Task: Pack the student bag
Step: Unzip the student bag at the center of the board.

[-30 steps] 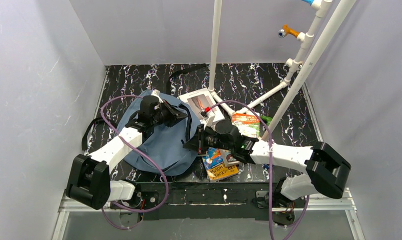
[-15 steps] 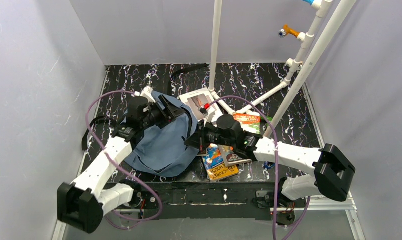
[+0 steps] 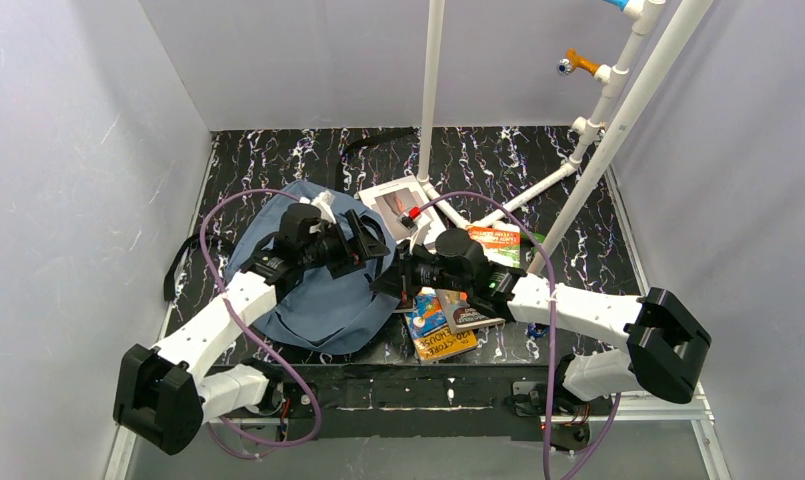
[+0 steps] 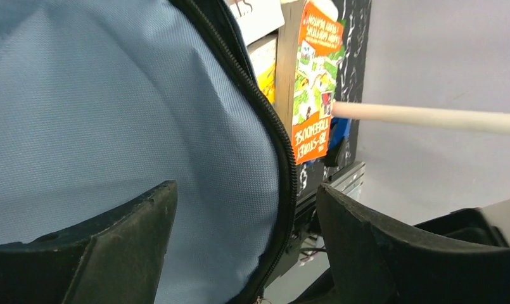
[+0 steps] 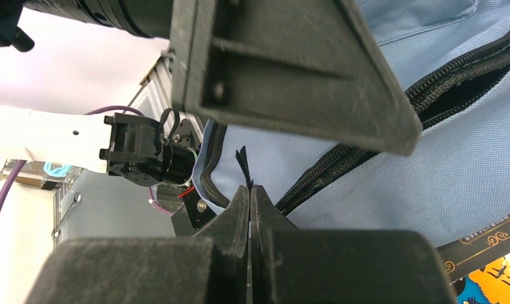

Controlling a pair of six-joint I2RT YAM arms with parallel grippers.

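Note:
The student bag, slate-blue with a black zipper, lies on the left half of the table. My left gripper hovers over its right edge, open. In the left wrist view the zipper edge passes between the spread fingers without either one touching it. My right gripper sits at the bag's right rim. In the right wrist view it is shut on a thin black zipper pull, with blue fabric behind.
Several books lie right of the bag: a white one, an orange-green one and a stack under the right arm. White pipes rise at the back. A black strap trails left of the bag.
My left gripper has gone from shut to wide open, shifting slightly towards the front over the bag's right edge. The right gripper stayed shut and shifted slightly towards the back.

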